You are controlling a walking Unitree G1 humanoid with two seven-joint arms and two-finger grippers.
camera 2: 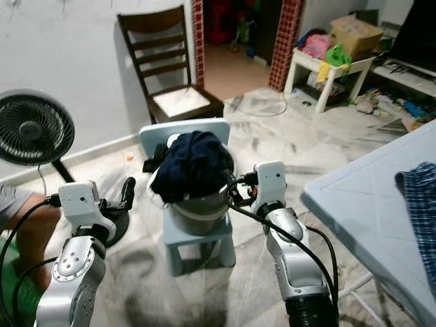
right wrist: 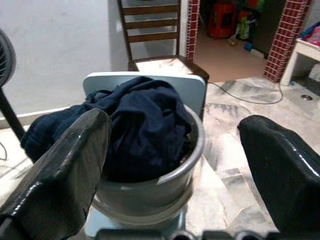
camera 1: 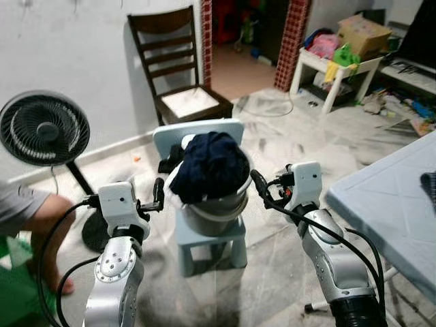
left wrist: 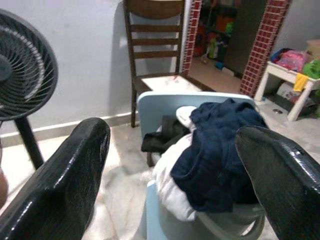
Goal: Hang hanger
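Hanger: honestly can't pick it out for sure here, so whether it's somewhere in the laundry pile can't be told. The robot is looking at a round grey plastic bucket (camera 1: 212, 212) sitting on the seat of a small pale blue plastic kiddie chair (camera 1: 230, 129). Stuffed into the bucket and heaped above the rim is a bundle of dark navy clothing (camera 1: 210, 165). There's some white fabric (left wrist: 172, 182) underneath it on the robot's left side, and a bit of black cloth (left wrist: 161, 140) hanging over the edge by the chair back.

The left gripper (camera 1: 158, 194) is raised just to the left of the bucket, near it but not touching. Its two black fingers (left wrist: 65, 175) are spread wide with nothing between them. The right gripper (camera 1: 260, 185) is up on the other side, just beside the bucket rim, also spread wide and holding nothing. In the right wrist view the bucket sits between its fingers (right wrist: 60, 170) but further out, apart from them.

Other stuff around: a black round standing fan (camera 1: 42, 128) at the left by the wall, a dark brown wooden slat-back chair (camera 1: 178, 61) behind the blue one, and a person's bare leg (camera 1: 49, 228) at the left edge. A pale blue tabletop (camera 1: 392, 197) is on the right with a checked blue cloth (camera 2: 421, 204) lying on it. A low white table (camera 1: 335, 68) piled with clutter stands further back on the marble-look floor (camera 1: 286, 136).
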